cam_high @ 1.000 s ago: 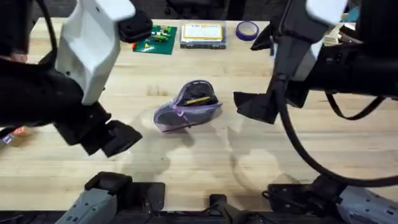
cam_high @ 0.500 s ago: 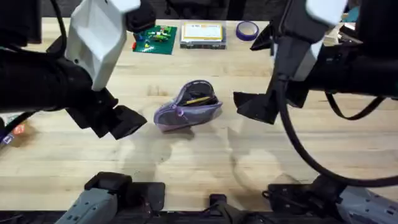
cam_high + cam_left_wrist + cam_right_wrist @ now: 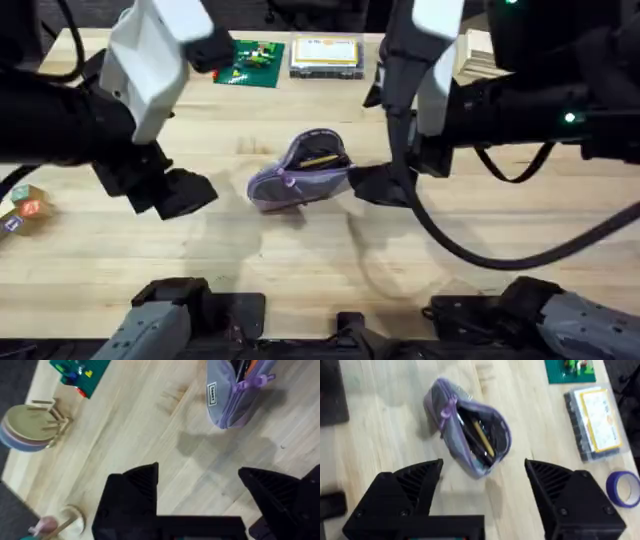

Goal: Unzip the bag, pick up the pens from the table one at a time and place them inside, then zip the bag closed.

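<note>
We see the table [image 3: 300, 250], light plank strips, bare nearest us. At its middle the bag [image 3: 302, 170] lies unzipped, long axis diagonal, mouth gaping upward with the pens [image 3: 482, 440] inside. The left gripper [image 3: 185, 192] and right gripper [image 3: 378, 184] flank it, both spread wide, holding nothing. A green board [image 3: 250, 62] lies farthest.

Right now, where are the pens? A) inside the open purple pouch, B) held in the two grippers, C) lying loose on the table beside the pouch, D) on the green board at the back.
A: the right wrist view looks into the open mouth of the lavender pouch, where a yellow pen lies beside a dark one, and both grippers are open and hold nothing.
</note>
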Motion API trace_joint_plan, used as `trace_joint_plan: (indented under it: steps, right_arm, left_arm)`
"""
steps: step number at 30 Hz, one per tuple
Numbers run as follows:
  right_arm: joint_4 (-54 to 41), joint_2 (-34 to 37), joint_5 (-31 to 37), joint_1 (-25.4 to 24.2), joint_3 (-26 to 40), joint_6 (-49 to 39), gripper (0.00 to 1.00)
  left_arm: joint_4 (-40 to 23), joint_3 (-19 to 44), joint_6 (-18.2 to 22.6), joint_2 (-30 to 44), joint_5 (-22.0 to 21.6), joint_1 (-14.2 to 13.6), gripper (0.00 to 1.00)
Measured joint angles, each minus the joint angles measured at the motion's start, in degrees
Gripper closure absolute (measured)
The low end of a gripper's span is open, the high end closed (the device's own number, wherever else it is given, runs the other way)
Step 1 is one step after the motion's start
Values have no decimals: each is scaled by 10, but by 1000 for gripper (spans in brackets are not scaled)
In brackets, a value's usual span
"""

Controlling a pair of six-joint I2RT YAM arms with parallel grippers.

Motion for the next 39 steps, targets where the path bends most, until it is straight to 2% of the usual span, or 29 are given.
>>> trace_joint_plan:
  steps: [6, 9, 13, 19, 27, 32, 39]
  right_arm:
    - [56, 1, -5, 11, 0, 78, 3]
    - [69, 1, -6, 11, 0, 152, 3]
    - [73, 1, -9, 11, 0, 272, 3]
    - [73, 1, -11, 11, 0, 441, 3]
    - [75, 19, -13, 11, 0, 518, 4]
    - [76, 49, -13, 24, 0, 542, 3]
    - [88, 100, -13, 65, 0, 553, 4]
  left_arm:
    - [1, 0, 72, 64, 87, 82, 8]
    - [0, 0, 104, 95, 124, 111, 7]
    - [-3, 0, 138, 130, 162, 132, 7]
    - [-65, 0, 250, 171, 227, 137, 7]
    - [-137, -1, 395, 228, 267, 137, 7]
    - [-136, -1, 430, 255, 265, 137, 7]
    - [-136, -2, 444, 273, 263, 137, 6]
